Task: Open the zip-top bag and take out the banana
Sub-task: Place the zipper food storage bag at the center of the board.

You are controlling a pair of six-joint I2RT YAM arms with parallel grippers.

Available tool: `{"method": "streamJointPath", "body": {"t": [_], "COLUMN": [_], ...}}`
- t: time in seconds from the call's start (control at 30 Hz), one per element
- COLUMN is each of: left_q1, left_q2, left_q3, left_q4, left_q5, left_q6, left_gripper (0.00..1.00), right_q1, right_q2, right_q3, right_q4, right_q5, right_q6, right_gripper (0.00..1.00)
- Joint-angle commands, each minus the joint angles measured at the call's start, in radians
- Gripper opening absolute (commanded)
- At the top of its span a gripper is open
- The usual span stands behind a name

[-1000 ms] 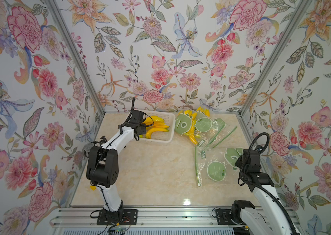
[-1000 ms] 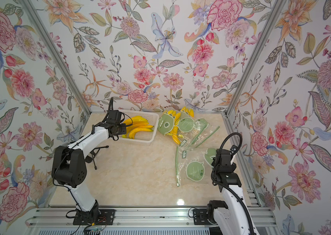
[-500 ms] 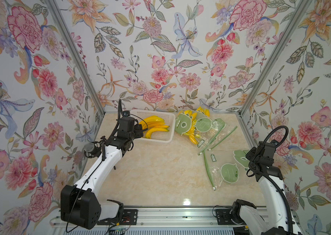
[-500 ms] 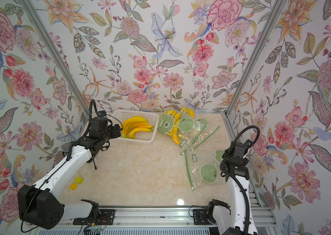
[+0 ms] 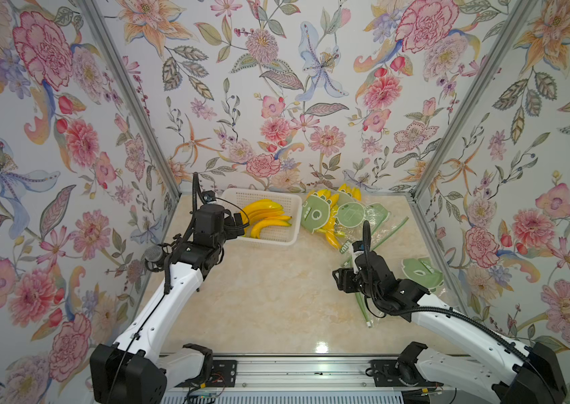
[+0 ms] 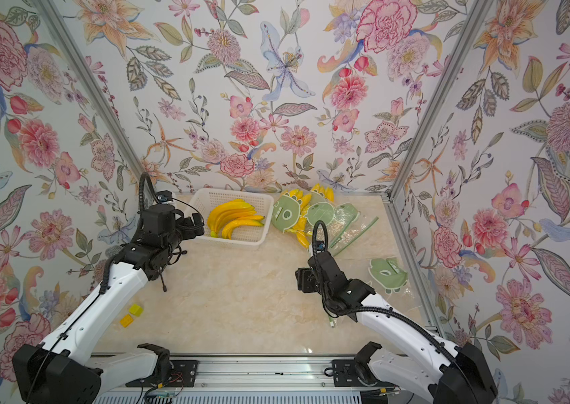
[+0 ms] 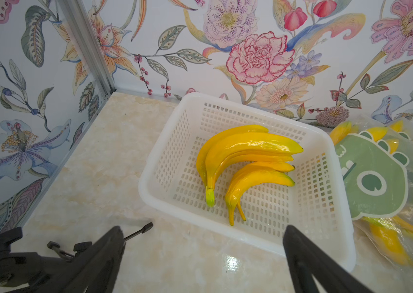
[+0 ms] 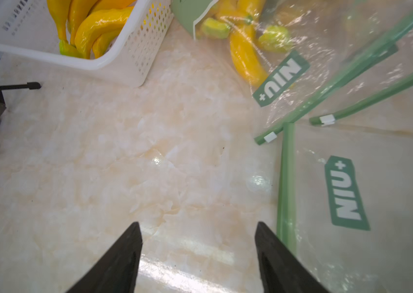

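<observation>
Floral wallpaper all round, pale marble-look tabletop (image 5: 269,307) below, and both arms hover empty. Up by the white basket (image 7: 251,238), the left gripper (image 7: 203,229) hangs just in front of it, jaws spread wide with nothing between them; yellow bananas (image 7: 246,149) lie inside the basket. Well apart from the basket, the right gripper (image 8: 197,224) sits over bare table, jaws parted and empty too, with an empty-looking zip-top bag (image 8: 365,203) flat just beside it. The real target, a heap of filled zip-top bags (image 5: 332,224) with bananas showing through the film, lies just beside the basket. My read: we're between rounds — one bag emptied, the next not yet picked. The next move needs one gripper to pin a filled bag while the other pinches a white slider (image 8: 270,137) on its green zip strip and draws it along.
</observation>
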Motion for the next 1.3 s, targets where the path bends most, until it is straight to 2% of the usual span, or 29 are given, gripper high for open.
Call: {"method": "streamJointPath", "body": {"t": [0.0,0.13,0.3,0.53,0.7,0.93,1.27], "left_q1": [0.008,-0.022,-0.159,-0.29,-0.373,-0.478,-0.573], "left_q2": [-0.004,-0.014,-0.007,0.019,0.035,0.09,0.141], "left_q3": [-0.019,-0.074,-0.142,-0.203,-0.214,-0.237,-0.274], "left_q4": [-0.001,0.037,0.091,0.162,0.183,0.242,0.291], "left_q5": [0.007,0.049,-0.015,-0.059,-0.084,-0.101,-0.12], "left_q6": [-0.03,-0.035,-0.082,-0.108,-0.111,-0.134,-0.139], "left_gripper": [0.99,0.99,0.99,0.99,0.99,0.98,0.91], "right_q1": [0.029,-0.009,-0.191,-0.405,-0.486,-0.701,-0.788], "right_q2": [0.088,0.176,0.154,0.059,0.011,0.188,0.514], "right_q3": [-0.027,-0.062,-0.128,-0.135,-0.034,0.182,0.429], "right_q4": [0.066,0.069,0.069,0.055,0.058,0.117,0.181], "right_q5": [-0.023,0.009,-0.003,-0.064,-0.124,-0.271,-0.36], "right_q6": [0.089,0.135,0.157,0.071,-0.028,-0.108,-0.098], "right_gripper": [0.7,0.73,0.73,0.73,0.73,0.67,0.56]}}
